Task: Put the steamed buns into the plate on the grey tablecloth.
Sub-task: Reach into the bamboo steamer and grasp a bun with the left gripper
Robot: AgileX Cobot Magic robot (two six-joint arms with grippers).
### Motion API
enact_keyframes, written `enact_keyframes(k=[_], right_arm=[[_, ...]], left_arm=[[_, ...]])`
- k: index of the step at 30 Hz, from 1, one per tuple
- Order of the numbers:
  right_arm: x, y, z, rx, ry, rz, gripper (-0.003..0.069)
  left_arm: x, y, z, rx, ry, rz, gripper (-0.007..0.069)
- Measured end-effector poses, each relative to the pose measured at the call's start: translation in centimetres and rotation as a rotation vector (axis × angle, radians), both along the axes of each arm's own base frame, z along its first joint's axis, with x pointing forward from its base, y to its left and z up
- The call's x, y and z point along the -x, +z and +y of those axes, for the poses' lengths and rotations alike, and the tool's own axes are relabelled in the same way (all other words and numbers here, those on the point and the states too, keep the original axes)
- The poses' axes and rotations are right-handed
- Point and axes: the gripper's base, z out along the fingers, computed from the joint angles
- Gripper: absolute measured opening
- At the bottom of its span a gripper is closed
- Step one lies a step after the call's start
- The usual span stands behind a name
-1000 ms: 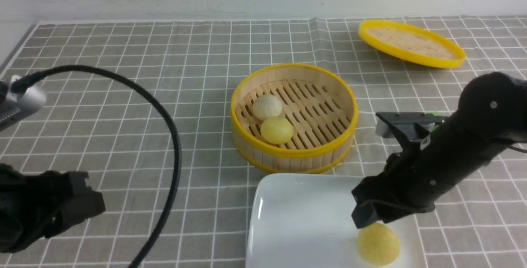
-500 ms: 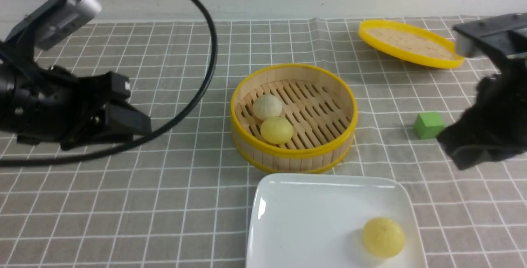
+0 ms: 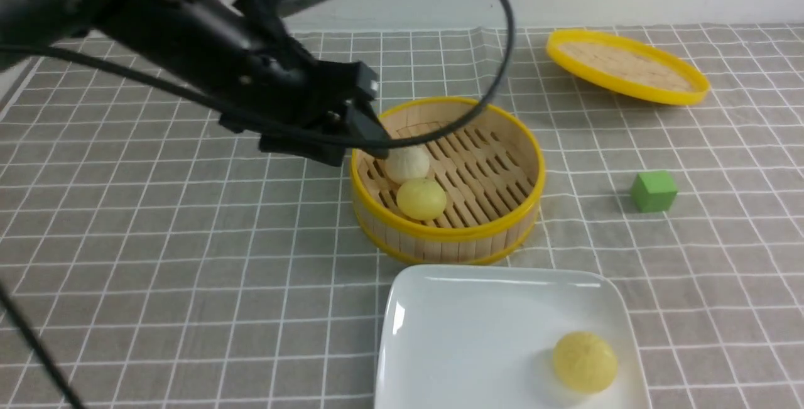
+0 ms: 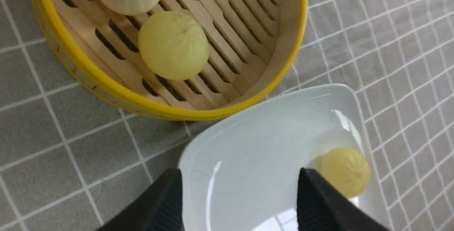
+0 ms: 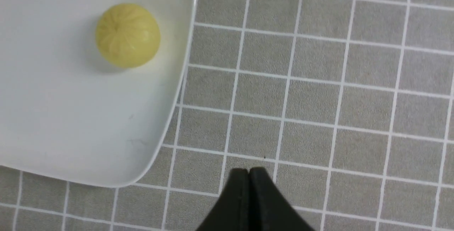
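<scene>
You can count three steamed buns: one off-white bun (image 3: 408, 164) and two pale yellow ones. There is also one plate (image 3: 465, 340), one steamer basket (image 3: 443, 233), one lid (image 3: 628, 66) and one green cube (image 3: 653, 191). The grey tablecloth (image 3: 157, 239) lies under all of them.

The off-white bun and the first yellow bun (image 3: 421, 198) lie side by side, touching, in the left part of the basket. The second yellow bun (image 3: 584, 362) lies on the plate, near its right edge.

Your left gripper (image 4: 240, 174) has its jaws spread wide and carries nothing. In the front view it hangs over the left rim of the basket, and one finger overlaps the off-white bun there. Whether it touches the bun, I cannot tell. In the left wrist view both basket buns lie well beyond the fingers, and the plate shows between them.

Your right gripper (image 5: 248, 170) shows only in the right wrist view. Its fingers are pressed together with nothing between them. It is over bare cloth just beside a rounded corner of the plate, apart from the second yellow bun.

In the front view the left arm hides part of the basket's far left rim, and the lower edge cuts off the plate. In the left wrist view the frame edge cuts off the off-white bun and the green cube.
</scene>
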Motion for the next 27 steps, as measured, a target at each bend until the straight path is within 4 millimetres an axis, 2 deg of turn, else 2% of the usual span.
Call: enact_keyframes(k=[4,9,12,16,19,22,25,27], right_arm=[[-0.1,-0.3,0.0,-0.007,0.0,-0.014,-0.0012],[-0.5,-0.1,0.2,-0.025,0.0,-0.059,-0.0009],[-0.5,-0.1,0.2,-0.028,0.0,-0.066,-0.0008],[-0.5,0.0,0.2,-0.029,0.0,-0.068,-0.0006],[-0.6,0.0,0.3,-0.033,0.001,-0.077,-0.0002],[-0.7,0.1,0.3,-0.04,0.001,-0.092,0.0],[-0.8,0.2,0.4,-0.048,0.001,-0.108,0.0],[-0.9,0.2,0.4,-0.054,0.001,-0.116,0.0001]], left_arm=[[-2.5,-3.0,-3.9,-0.129,-0.035,0.016,0.0448],[-4.0,-5.9,-7.5,-0.25,-0.119,-0.026,0.0448],[-4.7,-7.3,-8.4,-0.293,-0.141,-0.04,0.0448],[-5.3,-8.7,-8.7,-0.313,-0.142,-0.043,0.0427],[-5.7,-9.5,-8.8,-0.321,-0.14,-0.047,0.0348],[-5.8,-9.6,-8.8,-0.321,-0.139,-0.05,0.0201],[-5.7,-9.1,-8.8,-0.318,-0.137,-0.062,0.0059],[-5.3,-7.8,-8.5,-0.315,-0.138,-0.076,0.0022]])
